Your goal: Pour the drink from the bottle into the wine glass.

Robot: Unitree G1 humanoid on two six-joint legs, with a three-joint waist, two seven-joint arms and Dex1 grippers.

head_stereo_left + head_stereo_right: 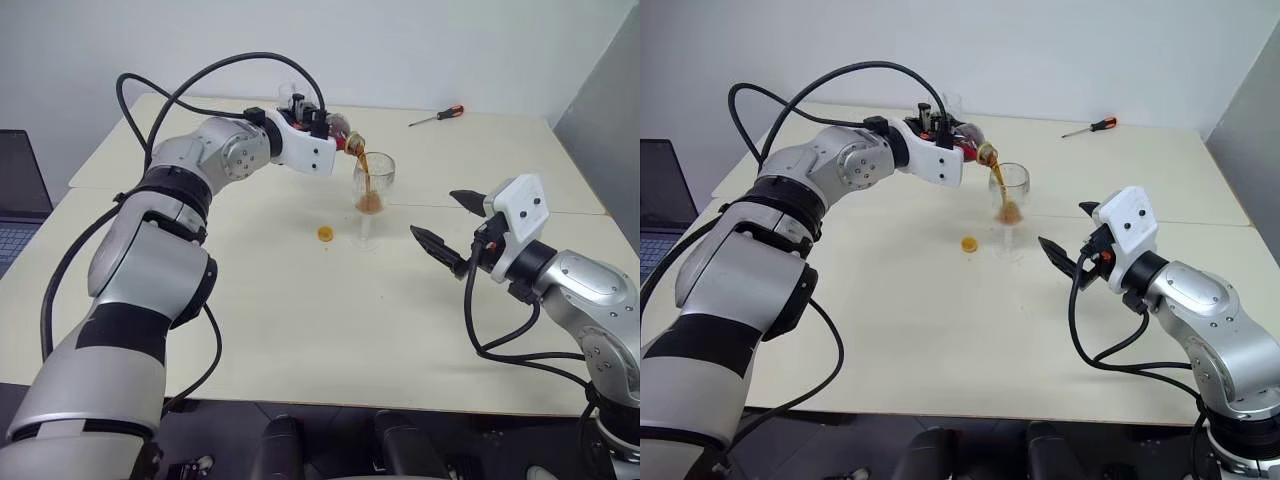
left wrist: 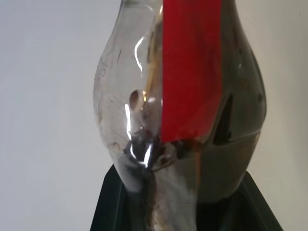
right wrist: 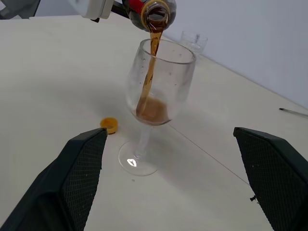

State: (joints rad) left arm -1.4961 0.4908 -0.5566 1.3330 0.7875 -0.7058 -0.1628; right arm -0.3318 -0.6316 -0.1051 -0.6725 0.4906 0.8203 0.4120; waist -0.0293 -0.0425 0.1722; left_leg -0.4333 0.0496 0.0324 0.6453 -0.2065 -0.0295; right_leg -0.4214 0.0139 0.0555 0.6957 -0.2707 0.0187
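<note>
Right gripper (image 1: 443,222) hovering nearest, black fingers (image 3: 77,168) spread wide and holding nothing, pointing toward the wine glass (image 3: 154,96) from just off its right side, well clear of it. Resting on the cream table (image 1: 300,330), upright on its round foot, bowl catching a thin brown stream and holding a shallow pool of the drink (image 3: 153,110) at the bottom. Lying loose on the table just to the left of the glass foot, small yellow cap (image 1: 325,234), apart from the glass.

Left gripper (image 1: 322,125) reaching in over the table from the left, clamped tight on the bottle (image 1: 345,135), tipping it with the open mouth down and to the right, just above the rim of the glass and not touching it. Showing in the left wrist view between the black fingers (image 2: 115,202): rounded clear body with red label (image 2: 190,72), dark liquid pooling on one side.

Standing farther back beyond the bottle, a short clear tumbler (image 3: 194,41). Lying near the far right edge of the table, a screwdriver (image 1: 436,116) with an orange and black handle, well apart from everything else. Sitting off the left side of the table, the corner of a laptop (image 1: 20,195).
</note>
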